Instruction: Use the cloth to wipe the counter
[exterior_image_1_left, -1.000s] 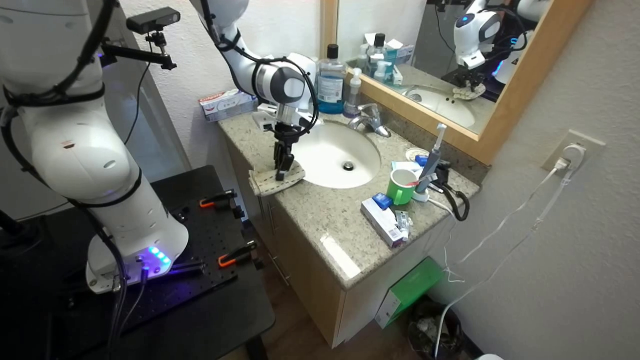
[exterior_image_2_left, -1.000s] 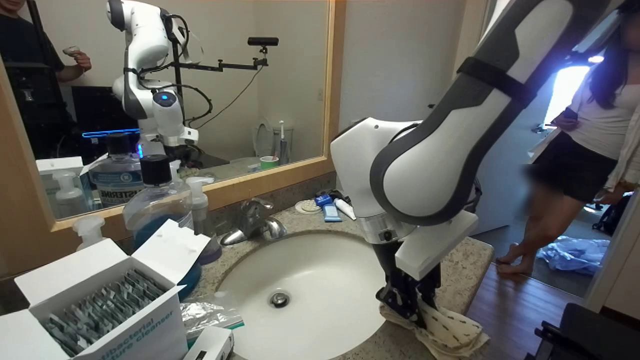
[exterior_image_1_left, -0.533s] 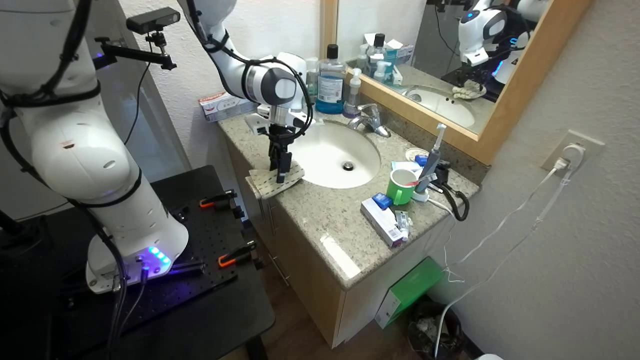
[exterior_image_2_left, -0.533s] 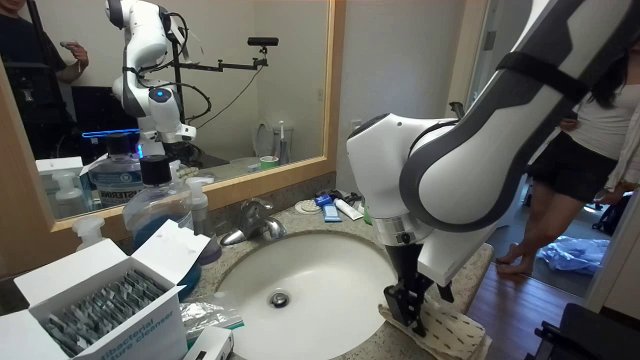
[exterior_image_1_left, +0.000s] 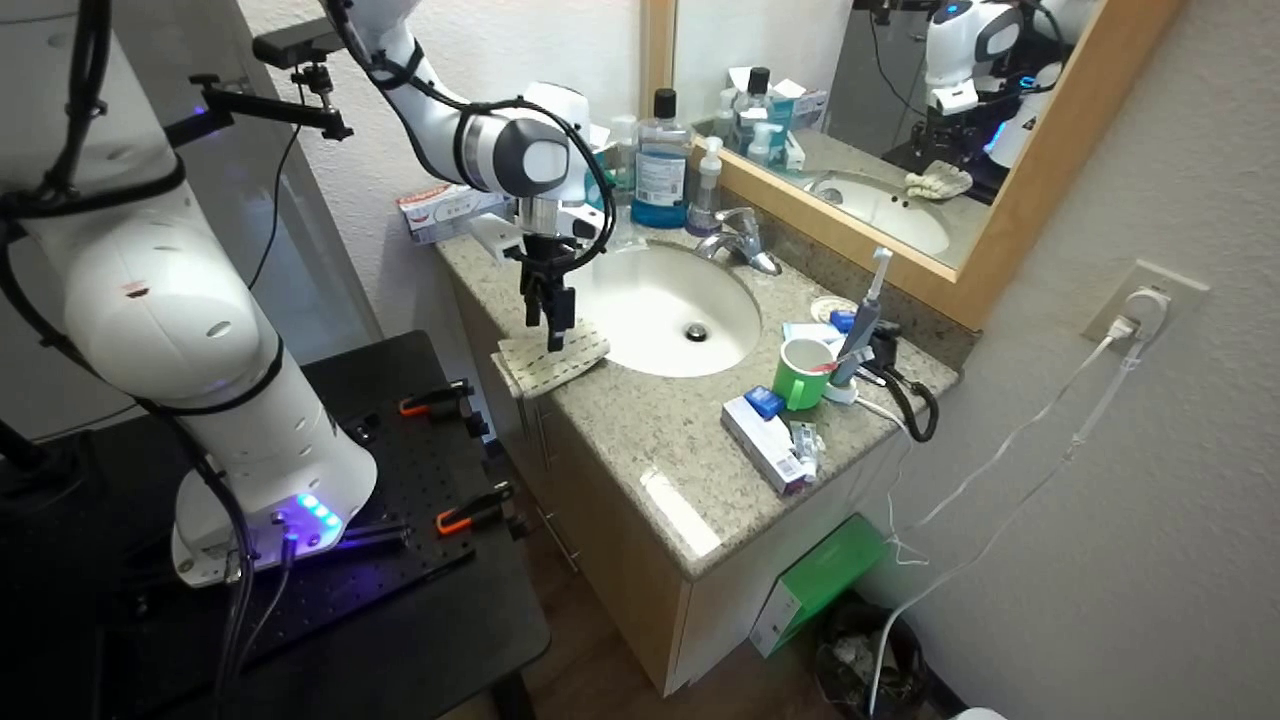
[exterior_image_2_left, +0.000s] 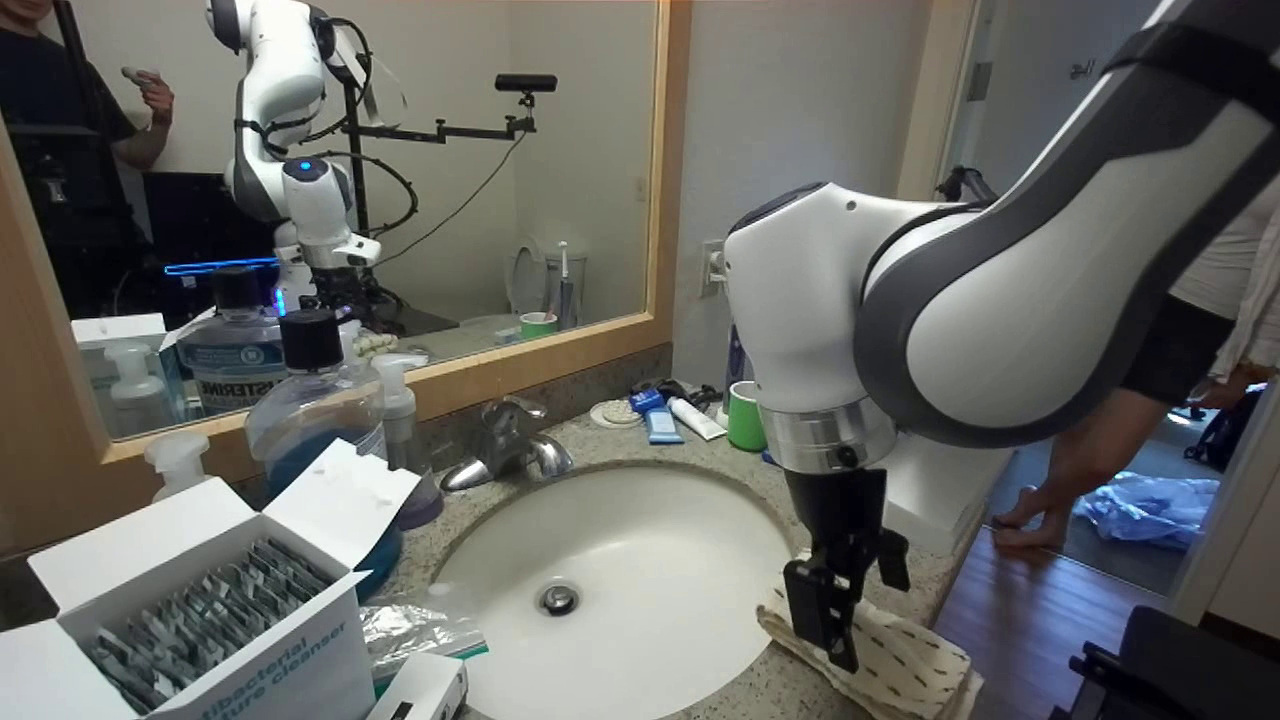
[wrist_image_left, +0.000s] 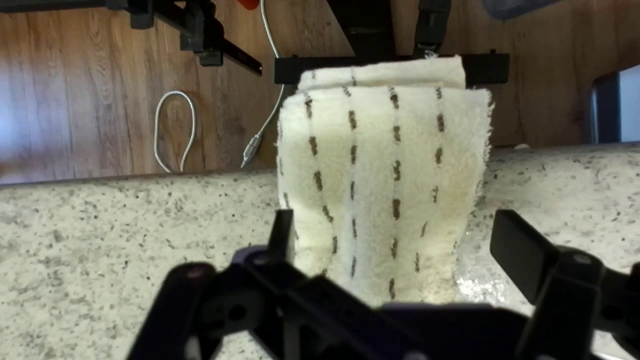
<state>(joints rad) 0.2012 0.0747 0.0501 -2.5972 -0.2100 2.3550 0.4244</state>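
A cream cloth with dark dashes (exterior_image_1_left: 548, 368) lies folded on the granite counter (exterior_image_1_left: 640, 430), beside the sink and partly hanging over the front edge. In the wrist view the cloth (wrist_image_left: 375, 165) runs between my spread fingers without being pinched, its outer end over the floor. My gripper (wrist_image_left: 395, 222) is open just above it, with bare counter (wrist_image_left: 125, 230) showing on either side. Seen in an exterior view, the gripper (exterior_image_2_left: 872, 628) hangs over the cloth (exterior_image_2_left: 905, 665) and hides part of it.
The sink (exterior_image_1_left: 735, 330) adjoins the cloth, with the faucet (exterior_image_1_left: 740, 240) behind. A green cup (exterior_image_1_left: 803, 372), a toothbrush (exterior_image_1_left: 862, 325) and a slim box (exterior_image_1_left: 765, 445) crowd the far end. Mouthwash (exterior_image_1_left: 660, 165) and an open carton (exterior_image_2_left: 310, 650) stand at the opposite end, under the mirror (exterior_image_2_left: 590, 180).
The jaws have spread and let go of the cloth. My gripper has risen a little from it, shifting left in one view and right in another. The cloth stays on the counter edge.
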